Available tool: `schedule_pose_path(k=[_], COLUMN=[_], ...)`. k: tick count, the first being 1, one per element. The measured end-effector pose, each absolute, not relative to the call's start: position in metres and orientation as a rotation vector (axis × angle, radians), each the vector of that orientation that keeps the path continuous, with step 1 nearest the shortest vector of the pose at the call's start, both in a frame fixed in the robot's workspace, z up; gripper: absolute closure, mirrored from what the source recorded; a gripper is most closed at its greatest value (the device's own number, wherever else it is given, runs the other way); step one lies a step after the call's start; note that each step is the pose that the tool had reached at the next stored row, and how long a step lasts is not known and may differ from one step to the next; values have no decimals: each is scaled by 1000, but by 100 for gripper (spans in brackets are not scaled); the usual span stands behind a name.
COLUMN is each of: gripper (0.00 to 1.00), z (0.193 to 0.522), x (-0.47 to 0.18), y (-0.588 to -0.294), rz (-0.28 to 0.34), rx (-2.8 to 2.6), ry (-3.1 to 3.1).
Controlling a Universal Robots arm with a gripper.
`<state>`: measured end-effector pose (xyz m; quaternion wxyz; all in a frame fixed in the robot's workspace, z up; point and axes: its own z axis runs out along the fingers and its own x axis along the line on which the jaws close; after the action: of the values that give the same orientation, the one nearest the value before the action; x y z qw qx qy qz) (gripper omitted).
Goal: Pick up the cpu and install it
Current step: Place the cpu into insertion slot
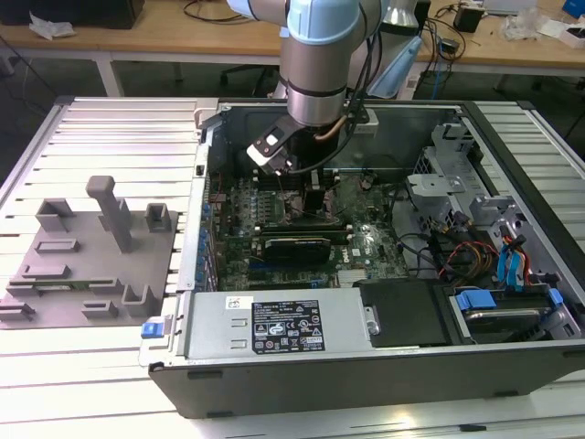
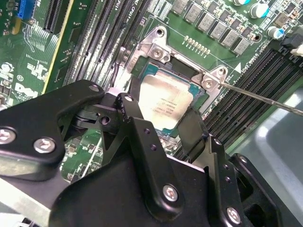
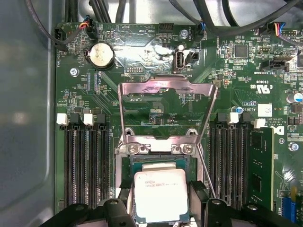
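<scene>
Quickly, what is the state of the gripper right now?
Gripper: fingers closed on the cpu, holding it at the socket.

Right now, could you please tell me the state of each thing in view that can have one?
cpu: gripped at the open socket; whether it is seated I cannot tell.
gripper: jaws shut on the cpu.
socket load plate: swung up, open.
memory stick: seated in its slot.
coin battery: in its holder.
computer case: lying flat, side open.
</scene>
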<state>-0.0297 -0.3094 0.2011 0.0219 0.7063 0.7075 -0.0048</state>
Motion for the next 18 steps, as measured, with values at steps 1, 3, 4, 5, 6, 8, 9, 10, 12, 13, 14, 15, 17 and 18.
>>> schedule_pose_path(k=[1,3,4,5,6,8,9,10,12,13,14,15,17,18], gripper=[41,41,41,41,41,43,47,47,47,47,47,47,47,47], z=[201,201,201,201,201,201,200,200,200,200,200,201,203,204], x=[-30,-30,-30,-30,-30,-30,-30,-30,-30,-30,-30,-30,-30,-30], y=[-310,-309,-309,-309,-309,-309,-309,-309,-309,-309,-310,-309,-309,-309], rz=[-15,-16,-15,-15,-15,-16,-16,-15,-15,-16,-16,-16,-15,-16], rx=[2189,2189,2189,2189,2189,2189,2189,2189,2191,2197,2204,2211,2215,2216], ry=[2192,2192,2192,2192,2192,2192,2192,2192,2190,2184,2177,2170,2166,2165])
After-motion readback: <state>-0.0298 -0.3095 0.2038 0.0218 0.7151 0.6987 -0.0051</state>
